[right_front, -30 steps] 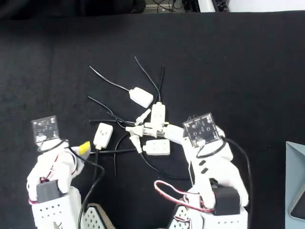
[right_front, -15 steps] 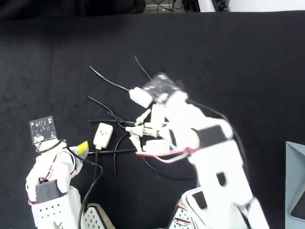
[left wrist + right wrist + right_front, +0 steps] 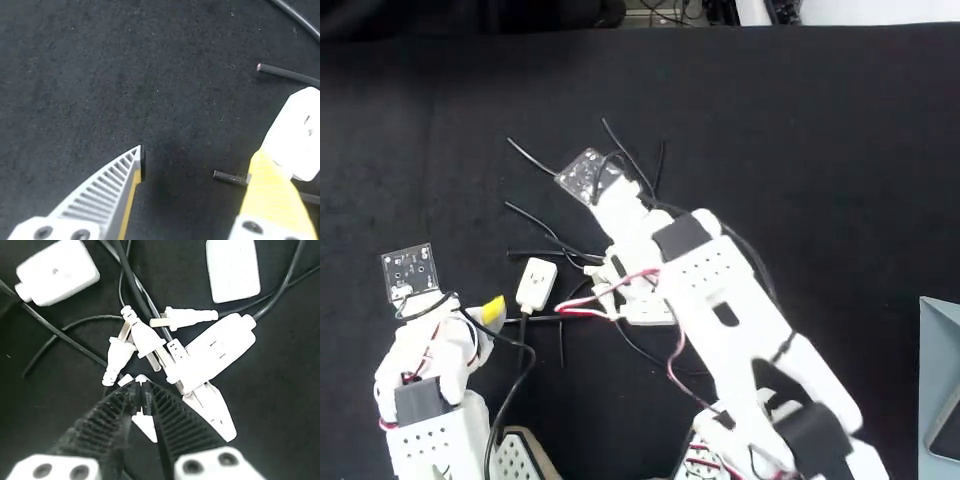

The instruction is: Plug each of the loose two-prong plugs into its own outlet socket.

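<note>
Loose white two-prong plugs [image 3: 141, 340] lie tangled against a white plastic outlet socket [image 3: 210, 352] mid-table. The right gripper [image 3: 141, 385] hangs over them, jaws pressed together; the left gripper [image 3: 200, 160] is spread. Descending shut could scatter the plugs.

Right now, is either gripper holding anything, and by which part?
Left gripper: open, nothing held. Right gripper: shut, nothing between its fingers.

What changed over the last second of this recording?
The right arm swung forward, away from its base; the right claw now sits, shut, over the loose plugs. The left claw and the outlet beside it stayed put.
</note>
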